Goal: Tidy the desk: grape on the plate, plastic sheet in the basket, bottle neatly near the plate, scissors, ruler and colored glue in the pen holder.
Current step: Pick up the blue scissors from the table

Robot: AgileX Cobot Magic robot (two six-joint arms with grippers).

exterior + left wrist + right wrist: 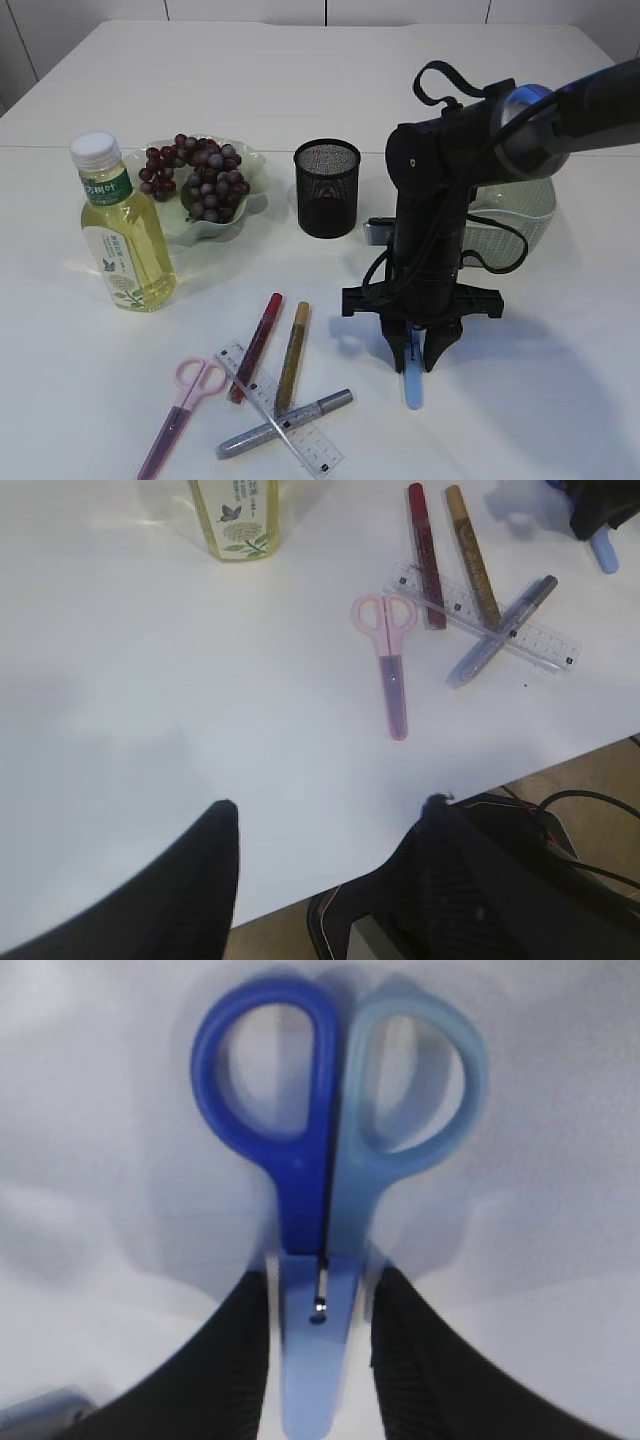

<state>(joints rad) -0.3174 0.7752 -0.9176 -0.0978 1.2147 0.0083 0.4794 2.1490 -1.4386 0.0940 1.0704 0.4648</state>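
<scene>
Right end effector (413,352) is pointing straight down at the desk (560,400), lower right of centre in the exterior view. Its two dark fingers (240,1360) are standing either side of the blue scissors (330,1180), at the sheathed blade just below the handles. In the right wrist view a thin gap is showing on each side between finger and sheath, so the fingers are close around it; whether they are gripping it I cannot tell. The scissors are lying flat on the desk, one handle loop dark blue, the other pale blue, with the pale blue tip poking out below the fingers in the exterior view.

Left end effector (325,880) is sitting at the bottom of the left wrist view, near the desk edge, fingers apart and holding nothing.

Outward from there, lower left of the exterior view: pink scissors (180,410) lying flat, beside a clear ruler (280,425). A red glue pen (256,346) and a gold glue pen (292,356) are lying side by side, and the ruler is crossing their lower ends. A silver glue pen (285,424) is lying across the ruler.

Centre: black mesh pen holder (327,187), upright. Left of it, grapes (195,175) are sitting on a pale green plate (250,200). A bottle (122,228) of yellow drink is standing upright just in front of the plate's left side. A pale green basket (520,215) is showing behind the right arm, partly hidden.
</scene>
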